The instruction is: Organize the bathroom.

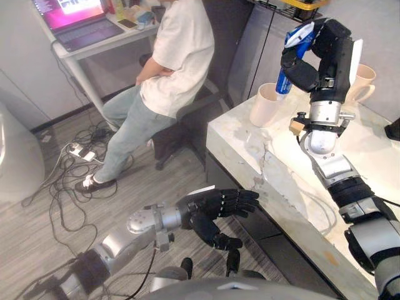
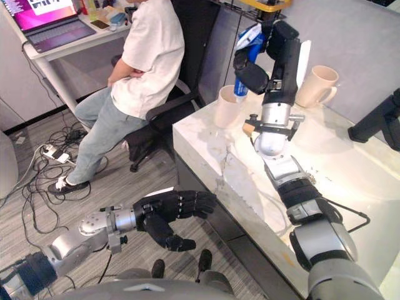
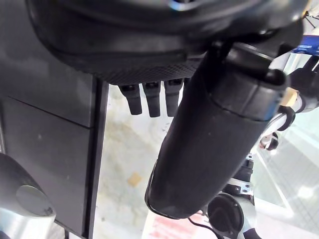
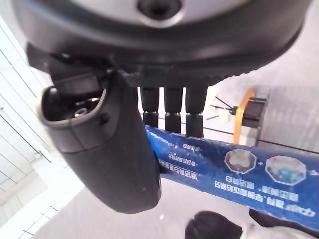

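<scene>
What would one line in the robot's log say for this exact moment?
right hand: shut on blue toothpaste tube, above cream cup | left hand: open, idle beside marble counter | second mug: behind

Your blue toothpaste tube (image 1: 289,59) hangs cap-down over the cream cup (image 1: 265,105) at the marble bench's (image 1: 375,156) far corner, pinched in the right robot hand (image 1: 312,59) (a second cream mug (image 1: 361,82) stands behind).

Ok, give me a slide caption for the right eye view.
Right hand lowers a blue tube into a cream cup.
</scene>
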`<state>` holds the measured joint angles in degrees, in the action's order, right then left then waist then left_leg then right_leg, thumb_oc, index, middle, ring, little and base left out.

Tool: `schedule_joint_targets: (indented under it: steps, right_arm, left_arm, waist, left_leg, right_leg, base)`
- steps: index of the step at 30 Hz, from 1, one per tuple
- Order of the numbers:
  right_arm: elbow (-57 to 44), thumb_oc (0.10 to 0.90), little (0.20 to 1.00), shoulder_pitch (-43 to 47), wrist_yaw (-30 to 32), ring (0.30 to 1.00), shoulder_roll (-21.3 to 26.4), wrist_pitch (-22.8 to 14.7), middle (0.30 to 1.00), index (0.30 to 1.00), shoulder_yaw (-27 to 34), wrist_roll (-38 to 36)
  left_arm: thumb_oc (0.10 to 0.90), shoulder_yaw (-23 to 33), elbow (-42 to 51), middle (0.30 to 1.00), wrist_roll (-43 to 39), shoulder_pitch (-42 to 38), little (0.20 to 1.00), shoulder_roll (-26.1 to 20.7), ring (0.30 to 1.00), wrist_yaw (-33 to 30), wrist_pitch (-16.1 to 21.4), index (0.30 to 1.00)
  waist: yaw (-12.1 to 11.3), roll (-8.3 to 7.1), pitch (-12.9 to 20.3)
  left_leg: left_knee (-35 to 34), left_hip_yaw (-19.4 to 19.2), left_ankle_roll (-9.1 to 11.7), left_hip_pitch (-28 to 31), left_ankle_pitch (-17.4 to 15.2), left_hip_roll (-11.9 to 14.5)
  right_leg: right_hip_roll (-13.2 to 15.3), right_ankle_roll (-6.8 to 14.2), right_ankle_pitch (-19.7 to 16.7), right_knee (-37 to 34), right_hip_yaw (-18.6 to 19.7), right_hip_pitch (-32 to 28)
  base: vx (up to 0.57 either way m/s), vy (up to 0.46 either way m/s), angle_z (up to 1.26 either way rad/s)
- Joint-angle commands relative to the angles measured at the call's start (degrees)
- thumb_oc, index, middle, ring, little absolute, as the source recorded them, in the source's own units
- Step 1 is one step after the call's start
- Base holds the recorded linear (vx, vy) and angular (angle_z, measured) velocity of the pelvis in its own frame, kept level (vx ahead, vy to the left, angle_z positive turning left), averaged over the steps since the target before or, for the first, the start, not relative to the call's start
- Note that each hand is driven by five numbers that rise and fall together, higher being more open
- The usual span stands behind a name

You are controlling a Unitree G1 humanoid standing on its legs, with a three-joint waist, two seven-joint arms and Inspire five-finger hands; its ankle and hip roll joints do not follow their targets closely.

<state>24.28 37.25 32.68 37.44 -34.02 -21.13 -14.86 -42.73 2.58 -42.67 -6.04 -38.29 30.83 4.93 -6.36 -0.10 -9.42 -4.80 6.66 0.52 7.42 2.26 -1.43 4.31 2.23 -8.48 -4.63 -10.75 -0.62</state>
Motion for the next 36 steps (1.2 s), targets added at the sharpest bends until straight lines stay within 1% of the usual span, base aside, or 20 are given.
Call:
schedule_joint_targets:
  steps: [1, 7, 9, 13, 15, 20, 21, 22, 23, 27, 30, 33, 34, 36]
  right_arm:
    - [2.5, 0.4, 0.3, 12.1, -2.2, 0.3, 2.4, -4.7, 0.3, 0.3, 0.4, -3.5]
    - [6.4, 0.4, 0.3, 12.9, -2.2, 0.3, 1.7, -5.1, 0.3, 0.3, 0.3, -4.2]
    - [7.6, 0.4, 0.3, 13.7, -1.8, 0.3, 1.6, -5.1, 0.3, 0.3, 0.3, -4.4]
    - [7.2, 0.4, 0.3, 13.6, -0.9, 0.3, 1.1, -4.6, 0.3, 0.3, 0.9, -2.1]
    - [7.7, 0.4, 0.3, 13.7, -1.7, 0.3, 1.2, -4.3, 0.3, 0.3, 1.0, -2.7]
    - [7.6, 0.4, 0.3, 12.9, -1.7, 0.3, 1.2, -4.0, 0.3, 0.3, 0.8, -2.6]
    - [7.3, 0.431, 0.347, 12.9, -2.2, 0.347, 1.0, -3.4, 0.347, 0.347, 0.9, -2.6]
    - [6.8, 0.599, 0.599, 12.7, -2.9, 0.599, 1.0, -2.7, 0.599, 0.599, 1.0, -2.7]
    - [6.6, 0.8, 0.9, 12.5, -2.8, 0.9, 1.0, -2.5, 0.9, 0.9, 0.9, -2.7]
    - [6.4, 0.8, 0.9, 11.5, -3.5, 0.9, 1.0, -0.7, 0.9, 0.9, 1.2, -3.1]
    - [6.0, 0.8, 0.9, 10.3, -3.8, 0.9, 0.7, 1.5, 0.9, 0.9, 1.4, -2.7]
    - [5.8, 0.8, 0.9, 9.5, -3.7, 0.9, 0.3, 2.6, 0.9, 0.9, 1.5, -3.0]
    - [5.1, 0.8, 0.9, 9.0, -3.6, 0.9, 0.2, 4.2, 0.9, 0.9, 1.8, -3.1]
    - [4.7, 0.8, 0.9, 8.5, -3.9, 0.9, 0.0, 5.2, 0.9, 0.9, 2.1, -3.5]
  left_arm:
    - [0.8, 1.2, 5.1, 0.9, -4.4, 0.8, 0.9, 0.3, 0.9, 1.8, 5.1, 0.9]
    - [0.8, 1.7, 5.1, 0.9, -4.5, 2.1, 0.9, -0.4, 0.9, 2.4, 5.2, 0.9]
    - [0.8, 1.8, 5.3, 0.9, -4.4, 2.7, 0.9, -0.6, 0.9, 2.6, 5.7, 0.9]
    - [0.8, 2.0, 4.9, 0.9, -5.0, 2.7, 0.9, -0.6, 0.9, 3.0, 6.2, 0.9]
    - [0.8, 2.2, 4.7, 0.9, -4.7, 3.0, 0.9, -0.7, 0.9, 3.1, 5.9, 0.9]
    - [0.8, 2.1, 4.8, 0.9, -4.4, 4.6, 0.9, -0.8, 0.9, 3.9, 6.8, 0.9]
    - [0.8, 2.0, 4.8, 0.9, -4.3, 4.6, 0.9, -0.9, 0.9, 4.0, 7.2, 0.9]
    - [0.8, 1.9, 4.8, 0.9, -4.2, 4.6, 0.9, -0.9, 0.9, 4.1, 7.4, 0.9]
    - [0.8, 1.9, 4.7, 0.9, -4.2, 4.5, 0.9, -0.9, 0.9, 4.1, 7.4, 0.9]
    - [0.8, 1.8, 4.3, 0.9, -3.7, 4.5, 0.9, -0.8, 0.9, 3.2, 7.7, 0.9]
    - [0.8, 2.4, 4.8, 0.9, -3.9, 4.7, 0.9, -0.8, 0.9, 3.1, 7.5, 0.9]
    - [0.8, 2.5, 5.0, 0.9, -3.8, 4.8, 0.9, -0.7, 0.9, 1.9, 7.5, 0.9]
    - [0.8, 2.8, 5.0, 0.9, -3.7, 4.7, 0.9, -0.6, 0.9, 1.5, 7.8, 0.9]
    - [0.8, 2.9, 4.8, 0.9, -3.6, 4.8, 0.9, -0.6, 0.9, 1.3, 7.8, 0.9]
  waist:
    - [-1.2, -0.36, 5.9]
    - [-2.0, -0.17, 5.5]
    - [-2.2, 0.17, 5.3]
    - [-2.4, 0.54, 4.7]
    - [-2.5, 0.64, 4.8]
    - [-2.5, 1.2, 4.8]
    - [-2.5, 1.36, 4.6]
    - [-2.5, 1.54, 4.4]
    - [-2.4, 1.61, 4.3]
    - [-2.0, 1.74, 4.3]
    - [-1.8, 1.78, 4.7]
    - [-1.6, 1.79, 4.8]
    - [-1.5, 1.77, 4.9]
    - [-1.4, 1.72, 5.0]
  left_leg:
    - [-0.2, 1.1, -0.8, -3.0, -2.9, 0.5]
    - [-0.2, 0.8, -0.2, -3.2, -2.4, 1.4]
    - [-0.2, 0.7, 0.1, -3.3, -2.1, 1.7]
    - [-0.2, 0.8, 0.5, -3.6, -1.8, 2.2]
    - [-0.2, 1.1, 0.7, -3.5, -1.7, 2.3]
    - [0.0, 0.9, 1.0, -3.8, -1.6, 2.6]
    - [0.1, 0.9, 1.0, -3.9, -1.5, 2.6]
    - [0.1, 0.8, 1.0, -4.0, -1.5, 2.6]
    - [0.2, 0.9, 1.0, -4.1, -1.4, 2.6]
    - [0.0, 0.8, 1.1, -4.0, -1.5, 2.5]
    - [-0.1, 0.7, 1.0, -3.8, -1.6, 2.4]
    - [-0.1, 0.6, 0.8, -3.7, -1.6, 2.2]
    - [-0.2, 0.6, 0.7, -3.7, -1.7, 2.0]
    - [-0.2, 0.6, 0.6, -3.7, -1.8, 1.9]
  right_leg:
    - [0.0, 2.9, 6.8, 1.6, 0.0, -2.3]
    - [-0.5, 2.1, 7.8, 1.6, -0.9, -3.5]
    - [-0.7, 1.7, 8.3, 1.8, -1.1, -3.7]
    - [-0.9, 1.3, 8.9, 2.6, -1.8, -3.7]
    - [-1.0, 1.1, 9.3, 2.7, -2.0, -3.9]
    - [-1.2, 0.5, 9.8, 2.7, -2.1, -4.3]
    - [-1.2, 0.5, 9.8, 2.8, -2.1, -4.1]
    - [-1.1, 0.5, 9.8, 3.0, -2.2, -4.0]
    - [-1.0, 0.5, 9.8, 3.1, -2.3, -4.0]
    - [-1.0, 0.5, 9.8, 2.7, -2.2, -4.2]
    - [-1.0, 0.6, 9.7, 2.1, -1.9, -4.6]
    - [-0.9, 0.6, 9.6, 2.0, -1.5, -4.7]
    - [-0.9, 0.7, 9.5, 1.9, -1.3, -4.8]
    - [-0.8, 0.8, 9.4, 1.7, -1.2, -4.9]
  base:
    - [0.07, -0.079, 0.07]
    - [0.07, -0.081, 0.05]
    - [0.06, -0.069, 0.13]
    - [0.04, -0.061, 0.06]
    - [0.06, -0.053, 0.02]
    - [0.04, -0.025, 0.01]
    - [0.0, 0.0, 0.0]
    - [0.0, 0.0, 0.0]
    - [0.0, 0.0, 0.0]
    - [0.0, 0.0, 0.0]
    - [-0.01, 0.028, -0.01]
    - [-0.04, 0.056, -0.05]
    - [-0.06, 0.061, -0.06]
    - [-0.05, 0.057, -0.03]
